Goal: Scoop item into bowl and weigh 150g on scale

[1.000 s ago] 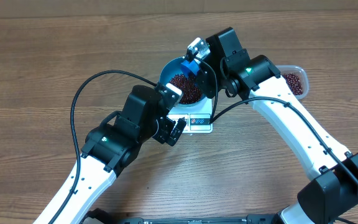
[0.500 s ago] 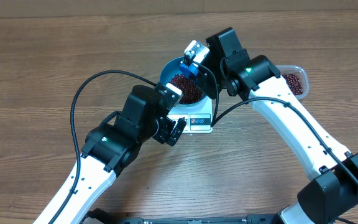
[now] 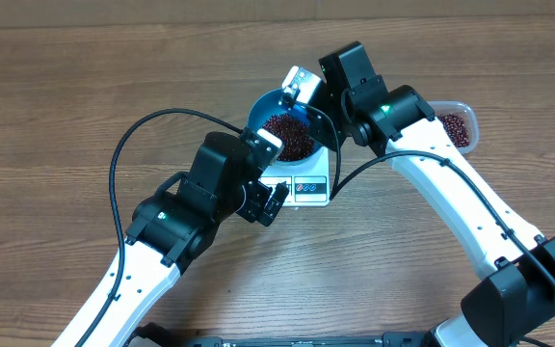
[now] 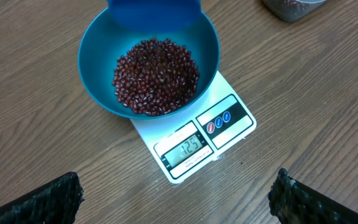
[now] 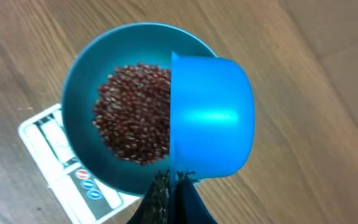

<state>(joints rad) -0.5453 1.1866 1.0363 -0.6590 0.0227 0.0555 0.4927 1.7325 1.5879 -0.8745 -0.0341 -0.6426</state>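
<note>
1. Your right gripper is clenched on the handle of the small blue scoop. The scoop is a smooth, glossy plastic cup, and it hangs over the bowl's rim with its rounded outside facing the wrist camera.
2. The bowl is round, deep and smooth blue. It sits on the scale, a flat white square with a display and button strip along one edge.
3. The beans are tiny and dark red-brown, and they lie in a loose heap in the bowl's bottom.
4. Your left gripper is released and holds nothing. Its black textured fingers are spread wide near the scale.
5. A clear plastic tub holding more beans rests on the wood-grain desk, beside the right arm.
</note>
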